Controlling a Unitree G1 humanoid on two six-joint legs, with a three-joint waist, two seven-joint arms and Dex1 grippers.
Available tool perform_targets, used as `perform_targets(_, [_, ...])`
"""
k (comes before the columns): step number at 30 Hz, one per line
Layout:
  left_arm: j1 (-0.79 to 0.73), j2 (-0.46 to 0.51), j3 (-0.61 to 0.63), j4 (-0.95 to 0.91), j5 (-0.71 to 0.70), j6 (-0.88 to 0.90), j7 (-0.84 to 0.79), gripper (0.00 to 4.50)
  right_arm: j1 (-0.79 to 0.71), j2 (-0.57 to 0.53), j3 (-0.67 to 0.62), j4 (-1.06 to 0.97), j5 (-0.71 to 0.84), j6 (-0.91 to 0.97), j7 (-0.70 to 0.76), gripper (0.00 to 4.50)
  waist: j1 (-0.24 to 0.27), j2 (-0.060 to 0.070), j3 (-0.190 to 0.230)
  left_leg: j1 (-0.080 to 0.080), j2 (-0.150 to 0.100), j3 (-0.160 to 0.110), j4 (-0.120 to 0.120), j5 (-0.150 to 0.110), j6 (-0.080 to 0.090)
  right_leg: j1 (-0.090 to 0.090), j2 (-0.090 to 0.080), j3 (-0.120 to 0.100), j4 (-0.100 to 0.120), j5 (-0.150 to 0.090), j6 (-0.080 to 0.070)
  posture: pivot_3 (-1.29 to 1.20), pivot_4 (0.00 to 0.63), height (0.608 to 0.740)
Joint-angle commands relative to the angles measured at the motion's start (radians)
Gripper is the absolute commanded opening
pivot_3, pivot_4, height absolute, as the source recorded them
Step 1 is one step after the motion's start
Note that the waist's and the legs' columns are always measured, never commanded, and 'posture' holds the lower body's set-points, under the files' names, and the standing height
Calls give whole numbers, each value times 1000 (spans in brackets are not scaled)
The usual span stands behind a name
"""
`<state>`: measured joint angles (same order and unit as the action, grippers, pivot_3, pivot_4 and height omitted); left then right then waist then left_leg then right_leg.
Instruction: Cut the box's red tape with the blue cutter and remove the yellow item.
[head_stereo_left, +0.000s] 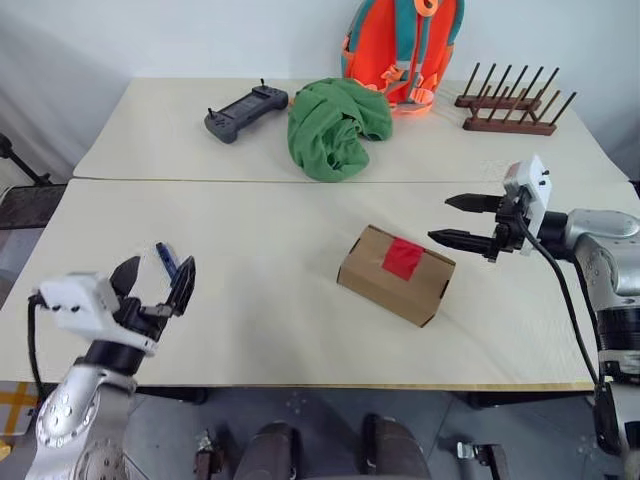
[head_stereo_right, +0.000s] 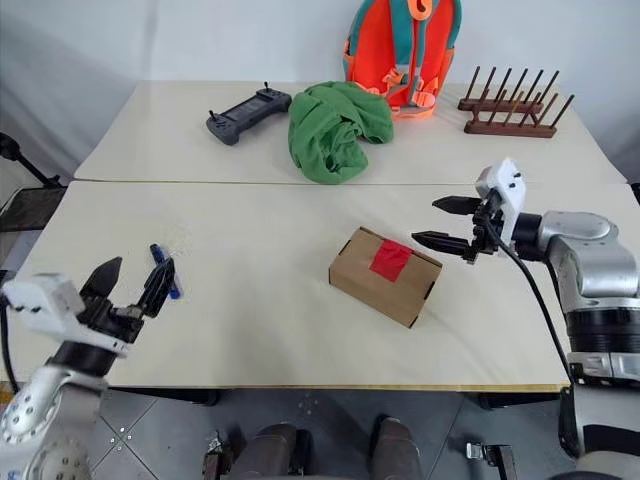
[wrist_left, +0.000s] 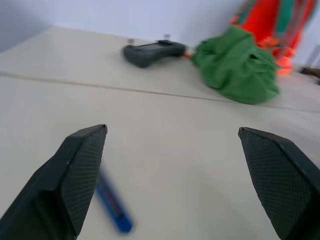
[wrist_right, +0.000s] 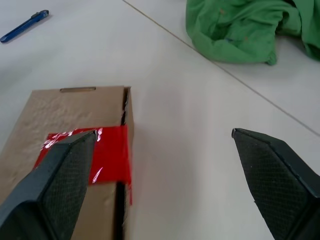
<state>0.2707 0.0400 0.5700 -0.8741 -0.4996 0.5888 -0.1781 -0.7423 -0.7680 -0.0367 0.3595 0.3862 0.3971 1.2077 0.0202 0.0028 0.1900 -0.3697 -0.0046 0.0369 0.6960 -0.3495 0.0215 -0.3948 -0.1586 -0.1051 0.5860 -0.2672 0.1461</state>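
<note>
Cutter first: the blue cutter (head_stereo_right: 165, 271) lies flat on the white table (head_stereo_left: 250, 300), just beyond the left gripper (head_stereo_right: 132, 284), pointing away from the robot. Both grippers are spread wide and empty. The right gripper (head_stereo_left: 455, 220) hovers beside the box (head_stereo_left: 395, 274), whose red tape (head_stereo_left: 403, 258) is uncut. Bare tabletop surrounds both.

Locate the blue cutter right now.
The cutter lies flat on the near table's left side, just beyond the open left gripper in the right eye view, well left of the box.
</note>
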Motion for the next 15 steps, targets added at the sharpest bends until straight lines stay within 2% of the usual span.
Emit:
perform_targets(1, [111,-69,14,-66,-11,-63,58,4469,-49,14,21,65,-25,-61,54,4500,0,0,0,0,0,0,0,0,0,0,0,0,0,0,0,0,150,740])
perform_targets(4, [184,-152,-5,-74,-38,-74,118,4469,-106,41,40,153,-55,-106,76,4500,4,0,0,-1,1,0,1,-1,1,0,1,0,-1,0,-1,0,150,740])
perform_targets(7, [159,-160,-54,-63,0,-53,197,4469,-146,73,46,200,-68,-125,73,4500,3,0,0,-1,1,0,2,-3,2,-1,0,1,-3,0,-1,0,150,740])
perform_targets(11, [19,-121,-105,-40,22,41,354,4469,-155,97,48,201,-74,-129,72,4500,3,0,0,-1,1,0,3,-3,2,-1,0,1,-1,1,-1,0,150,740])
perform_targets(15, [-131,-66,-90,0,-7,228,471,4469,-139,104,45,178,-78,-121,63,4500,2,0,0,-2,1,1,2,-4,1,-1,1,0,-1,1,-1,0,150,740])
